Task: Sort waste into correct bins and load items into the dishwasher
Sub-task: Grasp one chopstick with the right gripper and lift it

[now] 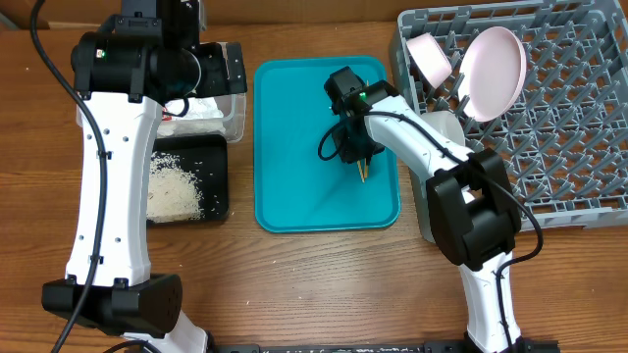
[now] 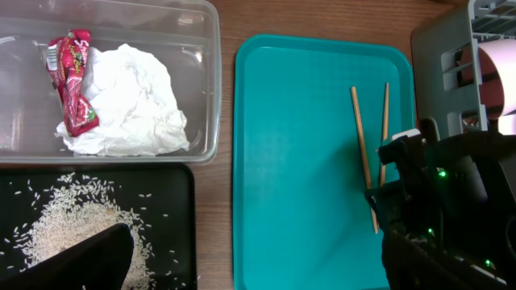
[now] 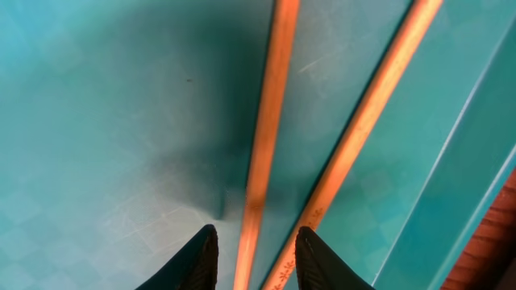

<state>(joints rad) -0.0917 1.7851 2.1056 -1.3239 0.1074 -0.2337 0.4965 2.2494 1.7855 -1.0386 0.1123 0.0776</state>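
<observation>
Two thin wooden chopsticks (image 3: 270, 113) lie side by side on the teal tray (image 1: 294, 147); they also show in the left wrist view (image 2: 363, 145). My right gripper (image 3: 256, 242) is open, low over the tray, its fingertips on either side of both chopsticks; from overhead it is at the tray's right half (image 1: 355, 147). The red-and-white wrapper (image 2: 71, 80) and the crumpled napkin (image 2: 133, 105) lie in the clear tub (image 2: 205, 80). Rice (image 2: 72, 217) lies in the black tray (image 2: 173, 242). My left gripper hovers above the bins, open and empty; both fingers show.
The grey dish rack (image 1: 569, 127) stands at the right with a round plate (image 1: 494, 64) and a small bowl (image 1: 430, 57) on edge in its far left corner. A pale grey object (image 1: 446, 126) sits by the rack's left side, under my right arm.
</observation>
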